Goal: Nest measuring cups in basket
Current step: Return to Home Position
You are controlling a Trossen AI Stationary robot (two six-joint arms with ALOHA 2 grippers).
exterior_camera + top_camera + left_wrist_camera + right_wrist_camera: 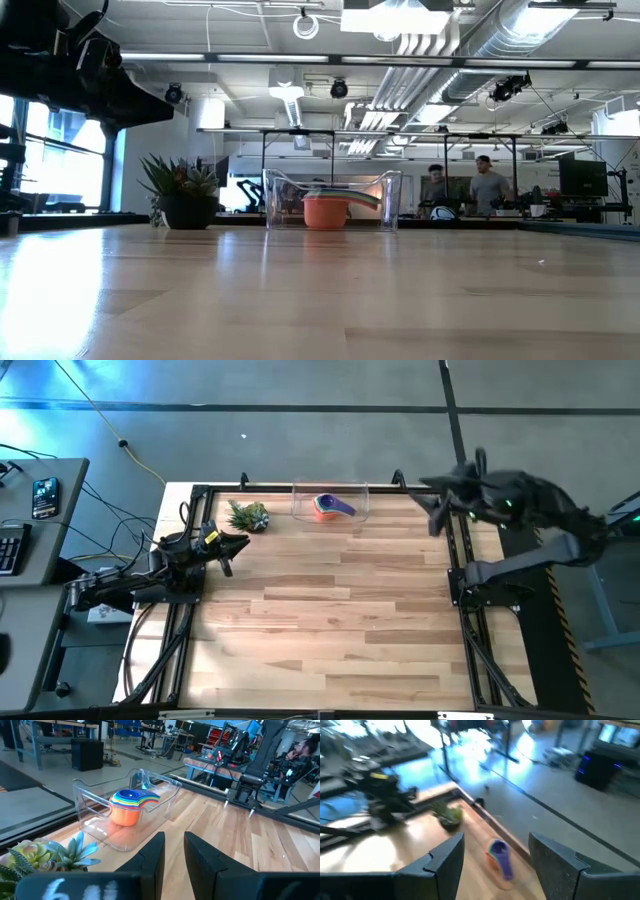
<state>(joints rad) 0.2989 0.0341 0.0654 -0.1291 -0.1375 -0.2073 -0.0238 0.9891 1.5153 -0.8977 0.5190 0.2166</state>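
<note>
right claw (496, 840) wide and empty, above the table (340, 610) edge; left claw (174, 836) narrow.
nested measuring cups (131, 802) sit in the basket (85, 790); homing looks all that's left.

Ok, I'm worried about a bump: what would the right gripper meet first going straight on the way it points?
Probably the basket wall, with the nested measuring cups behind it. They show between the open fingers of the right gripper. Depth is unclear.
</note>
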